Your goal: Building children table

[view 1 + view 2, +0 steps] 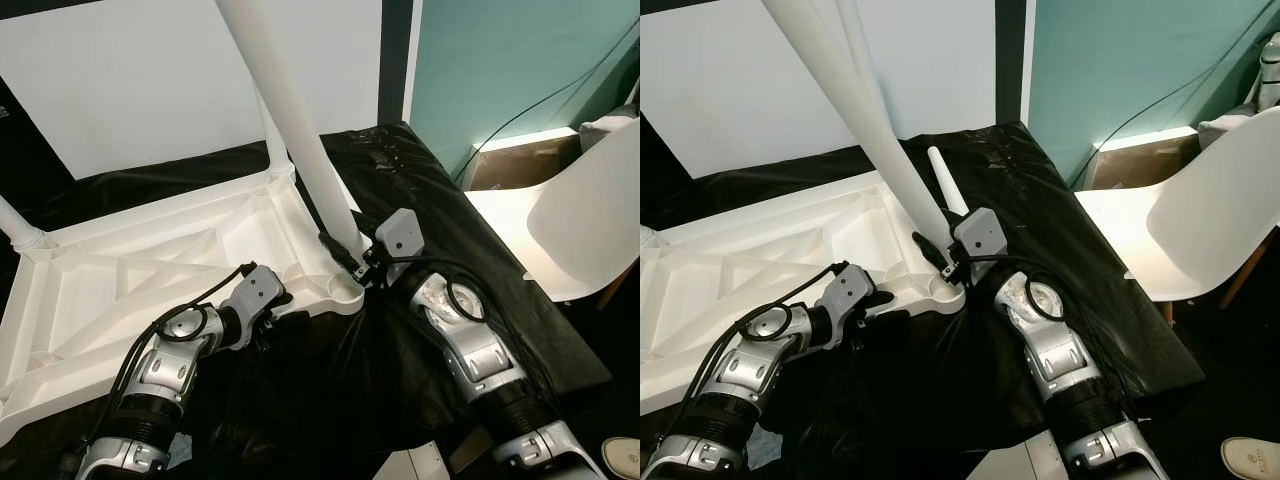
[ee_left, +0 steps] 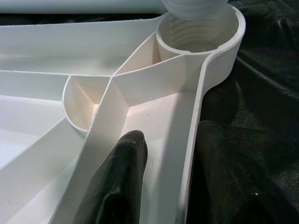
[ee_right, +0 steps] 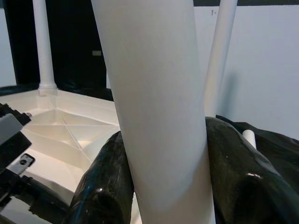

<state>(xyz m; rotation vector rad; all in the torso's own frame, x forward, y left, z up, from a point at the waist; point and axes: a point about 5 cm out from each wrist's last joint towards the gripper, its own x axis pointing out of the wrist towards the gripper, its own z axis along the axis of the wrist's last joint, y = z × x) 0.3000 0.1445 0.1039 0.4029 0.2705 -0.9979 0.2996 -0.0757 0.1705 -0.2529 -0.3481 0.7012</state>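
My right gripper has its fingers clamped on the white leg over the corner socket of the upturned tabletop — I'd keep it upright and twist gently while the left gripper, fingers straddling the rim, steadies.

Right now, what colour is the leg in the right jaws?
White, plain; the table leg shows best in the right wrist view.

Bright, even indoor light, sharp head views, soft shadows on white plastic, slightly blurred close wrist foregrounds.
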